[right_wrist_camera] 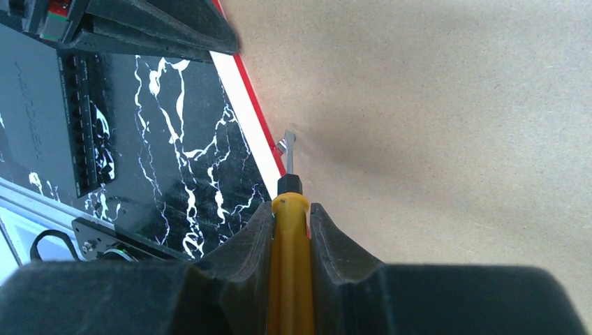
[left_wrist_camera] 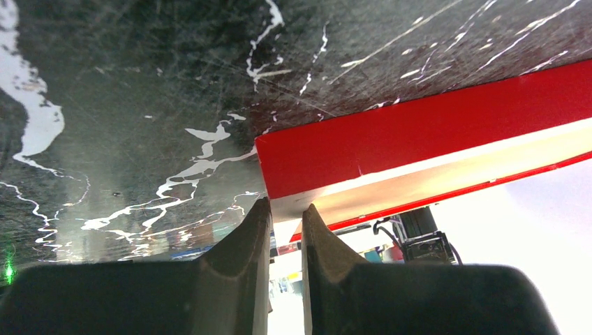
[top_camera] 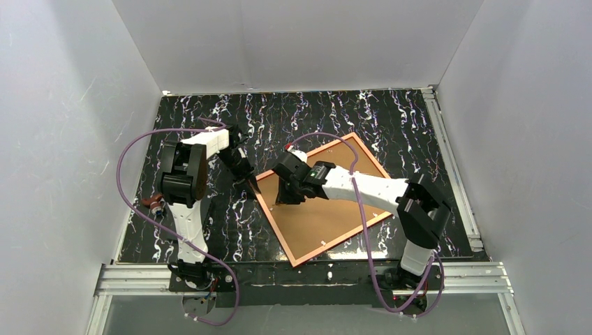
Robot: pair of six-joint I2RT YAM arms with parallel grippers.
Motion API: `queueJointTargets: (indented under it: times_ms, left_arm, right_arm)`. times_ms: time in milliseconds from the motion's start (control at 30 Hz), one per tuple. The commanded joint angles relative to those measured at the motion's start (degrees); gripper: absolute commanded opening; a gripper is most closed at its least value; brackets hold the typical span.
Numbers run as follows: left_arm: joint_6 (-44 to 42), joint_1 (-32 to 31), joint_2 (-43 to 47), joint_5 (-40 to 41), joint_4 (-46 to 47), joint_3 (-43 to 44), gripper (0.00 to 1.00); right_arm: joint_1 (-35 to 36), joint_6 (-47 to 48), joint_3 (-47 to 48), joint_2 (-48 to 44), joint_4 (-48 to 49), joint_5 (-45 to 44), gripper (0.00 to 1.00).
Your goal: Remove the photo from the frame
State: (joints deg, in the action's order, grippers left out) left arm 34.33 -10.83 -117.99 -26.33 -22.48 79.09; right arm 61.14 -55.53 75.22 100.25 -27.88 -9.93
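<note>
— What are the arms built like?
— The left arm (top_camera: 185,178) and the right arm (top_camera: 377,187) both have smooth white shells between bulky black joint housings.
— Any wiring?
— A purple cable (top_camera: 120,167) runs along the left one, a second purple cable (top_camera: 364,216) along the right.
— And the tips?
— The left end effector (left_wrist_camera: 286,213) and the right end effector (right_wrist_camera: 291,209) each carry two matte black fingers (left_wrist_camera: 241,248), wedge-shaped, narrowing to blunt ends.

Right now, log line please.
left tool: pinching frame corner | right tool: holding screwdriver, tip at tab on backing board | frame: back up
</note>
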Motion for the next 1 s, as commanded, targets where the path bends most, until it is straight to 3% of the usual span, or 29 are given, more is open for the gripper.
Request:
queueJointTargets:
  times_ms: [0, 400, 967]
  left_arm:
    - [0.85, -0.05, -2.18, 0.21, -3.7, -1.74, 0.0]
    - [0.82, -0.03, -1.83, 0.49, -3.98, -1.71, 0.0]
    - [0.38, -0.02, -1.83, 1.78, -4.67, -1.39, 0.0]
  right_arm:
    - [-0.18, -0.25, 3.47, 1.37, -0.18, 0.22, 0.01]
    - [-0.24, 0.1, 6.92, 5.05, -0.22, 1.21, 0.01]
    - [2.5, -4.57, 2.97, 2.15, -7.51, 2.23, 0.01]
